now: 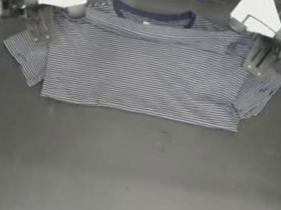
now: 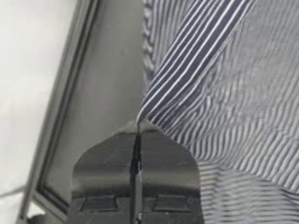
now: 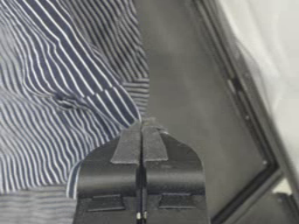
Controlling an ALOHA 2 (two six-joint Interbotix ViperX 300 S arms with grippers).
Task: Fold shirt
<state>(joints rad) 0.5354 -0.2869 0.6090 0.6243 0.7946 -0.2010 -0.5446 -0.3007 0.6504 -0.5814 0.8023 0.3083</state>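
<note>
1. So, the shirt (image 1: 146,67) lies on the dark table (image 1: 124,175) toward twelve o'clock of the top view, folded once so that its bottom hem lies up across the chest just below the navy collar (image 1: 151,13).
2. Its two short sleeves stick out sideways, one toward nine o'clock and one toward three o'clock, both flat on the table.
3. My left gripper (image 1: 46,24) sits at about ten o'clock, over the shirt's shoulder on that side, just beside the folded-over hem.
4. From my left wrist view, my left gripper (image 2: 139,124) has its jaws pressed together, with the tips at a raised fold of the striped cloth (image 2: 192,57); a thin edge of fabric seems pinched there.
5. My right gripper (image 1: 256,59) sits at about two o'clock, over the opposite shoulder.
6. From my right wrist view, my right gripper (image 3: 143,124) is likewise closed tight, tips at the corner of the turned-over cloth (image 3: 88,74), apparently nipping its edge.
7. Beyond each gripper the table's raised border (image 3: 245,100) runs alongside the shirt.
</note>
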